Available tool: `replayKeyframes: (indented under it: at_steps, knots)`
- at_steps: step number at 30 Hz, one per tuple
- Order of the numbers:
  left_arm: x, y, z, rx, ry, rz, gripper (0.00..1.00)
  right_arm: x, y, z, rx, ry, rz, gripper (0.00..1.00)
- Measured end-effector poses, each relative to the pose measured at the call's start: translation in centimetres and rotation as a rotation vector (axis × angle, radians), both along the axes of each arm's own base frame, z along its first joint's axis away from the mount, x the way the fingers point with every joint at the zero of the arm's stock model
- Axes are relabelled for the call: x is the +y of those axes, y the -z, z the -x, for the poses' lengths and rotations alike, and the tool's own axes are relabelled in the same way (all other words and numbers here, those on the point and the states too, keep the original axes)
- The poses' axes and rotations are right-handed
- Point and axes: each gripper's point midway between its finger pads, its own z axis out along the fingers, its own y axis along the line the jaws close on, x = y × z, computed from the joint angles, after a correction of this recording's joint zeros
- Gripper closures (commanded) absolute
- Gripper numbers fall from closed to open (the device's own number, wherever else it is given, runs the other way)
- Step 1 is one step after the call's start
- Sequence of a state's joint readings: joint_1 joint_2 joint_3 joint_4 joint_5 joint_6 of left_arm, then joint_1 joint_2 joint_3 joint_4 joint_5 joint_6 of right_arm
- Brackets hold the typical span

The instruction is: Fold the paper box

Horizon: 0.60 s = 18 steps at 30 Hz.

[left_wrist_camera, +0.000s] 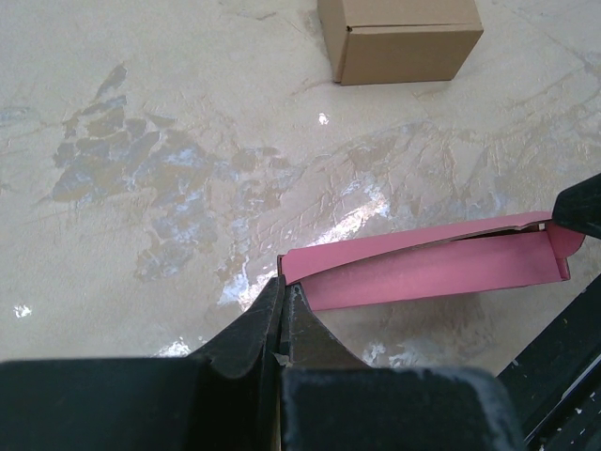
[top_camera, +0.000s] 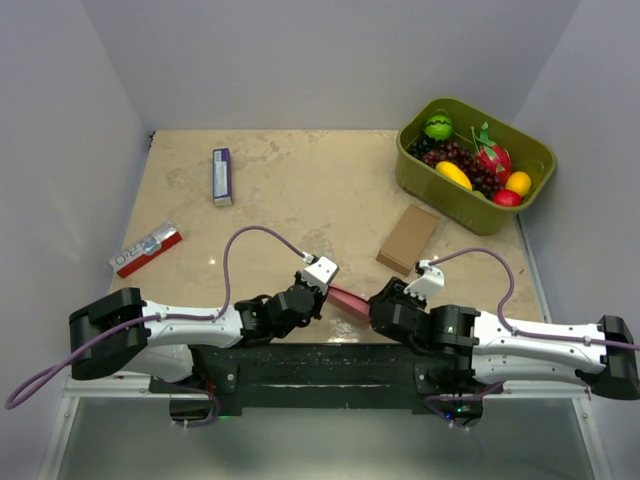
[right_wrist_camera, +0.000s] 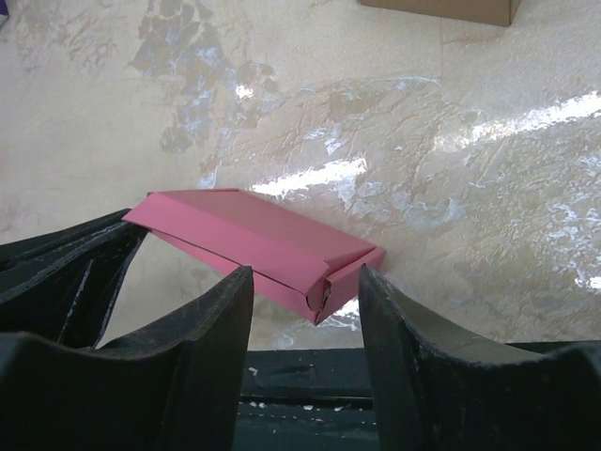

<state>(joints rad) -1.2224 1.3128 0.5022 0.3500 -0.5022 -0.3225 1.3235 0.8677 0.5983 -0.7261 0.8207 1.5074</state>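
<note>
The paper box (top_camera: 348, 299) is a slim pink card packet hanging just above the tabletop between my two grippers. My left gripper (top_camera: 322, 290) is shut on its left end. In the left wrist view the closed fingertips (left_wrist_camera: 285, 285) pinch the near corner of the paper box (left_wrist_camera: 423, 272), whose long flap stands slightly ajar. My right gripper (right_wrist_camera: 306, 277) is open, with one finger on each side of the folded right end of the paper box (right_wrist_camera: 254, 235). Both fingertips overlap it in the right wrist view, but neither finger touches the card.
A brown cardboard box (top_camera: 408, 238) lies just beyond the right gripper. A green tub of toy fruit (top_camera: 475, 165) sits at the back right. A purple-white packet (top_camera: 222, 176) and a red-and-white packet (top_camera: 146, 249) lie on the left. The black base rail (top_camera: 320, 362) runs right below the grippers.
</note>
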Motion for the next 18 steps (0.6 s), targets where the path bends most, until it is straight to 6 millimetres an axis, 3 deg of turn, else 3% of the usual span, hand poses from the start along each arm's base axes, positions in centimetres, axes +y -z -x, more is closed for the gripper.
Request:
replayKeyframes:
  at_steps: [14,18]
  knots:
    - [0.0,0.0,0.01,0.0,0.0,0.0,1.0,-0.03,0.88,-0.61,-0.015,0.038,0.043,0.48]
    - [0.0,0.0,0.01,0.0,0.001,0.0,1.0,-0.08,0.81,-0.71,-0.021,0.044,0.042,0.59]
